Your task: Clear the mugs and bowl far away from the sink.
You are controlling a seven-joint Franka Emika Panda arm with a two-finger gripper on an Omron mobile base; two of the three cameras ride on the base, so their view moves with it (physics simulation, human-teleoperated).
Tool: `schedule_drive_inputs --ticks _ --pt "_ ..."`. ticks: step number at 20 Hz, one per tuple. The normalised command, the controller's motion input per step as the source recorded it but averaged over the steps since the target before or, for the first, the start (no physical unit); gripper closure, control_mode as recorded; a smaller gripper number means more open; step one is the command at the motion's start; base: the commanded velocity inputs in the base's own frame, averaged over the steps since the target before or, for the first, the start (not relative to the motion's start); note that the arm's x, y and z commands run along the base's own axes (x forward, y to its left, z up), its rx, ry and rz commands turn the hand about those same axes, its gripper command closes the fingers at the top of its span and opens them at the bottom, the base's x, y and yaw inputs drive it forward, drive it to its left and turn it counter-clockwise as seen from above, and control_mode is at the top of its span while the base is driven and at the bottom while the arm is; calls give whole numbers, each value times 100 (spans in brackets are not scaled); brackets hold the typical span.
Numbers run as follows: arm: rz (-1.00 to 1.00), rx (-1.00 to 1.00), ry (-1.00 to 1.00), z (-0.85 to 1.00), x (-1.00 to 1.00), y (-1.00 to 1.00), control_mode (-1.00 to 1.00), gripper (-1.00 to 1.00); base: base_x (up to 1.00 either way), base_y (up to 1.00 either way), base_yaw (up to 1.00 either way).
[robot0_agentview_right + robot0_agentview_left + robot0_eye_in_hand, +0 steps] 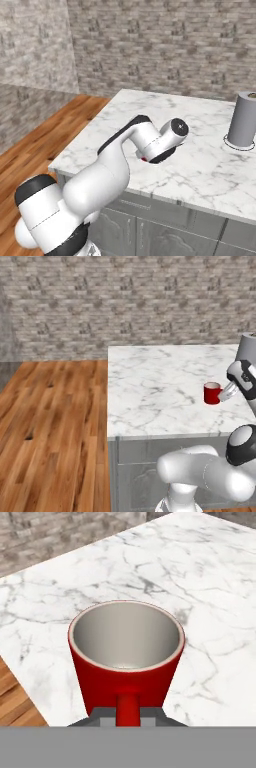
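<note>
The gripper (223, 395) is clamped on the bright red ceramic mug's (212, 393) handle; that thin hold could let it swing and slip.

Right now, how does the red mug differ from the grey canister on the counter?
The red mug is short and bright red; the grey canister is tall and plain grey. The red mug shows a handle and an open, pale inside, while the grey canister shows no handle. Both stand upright on the marble counter.

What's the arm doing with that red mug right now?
End effector shut on red mug handle. Mug upright on counter. Grey canister stands apart, nothing blocking.
</note>
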Motion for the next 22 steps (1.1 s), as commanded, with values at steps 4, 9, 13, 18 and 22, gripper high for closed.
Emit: schedule_drive_inputs --ticks 4,9,13,18,22 --pt "0 8 0 -50 0 -1 -100 100 0 0 0" --pt "0 8 -1 -31 0 -4 -100 100 0 0 0" --pt "0 1 0 -1 2 0 -100 100 0 0 0" --pt "0 0 0 0 16 0 -100 100 0 0 0" --pt "0 0 0 0 24 0 -100 100 0 0 0"
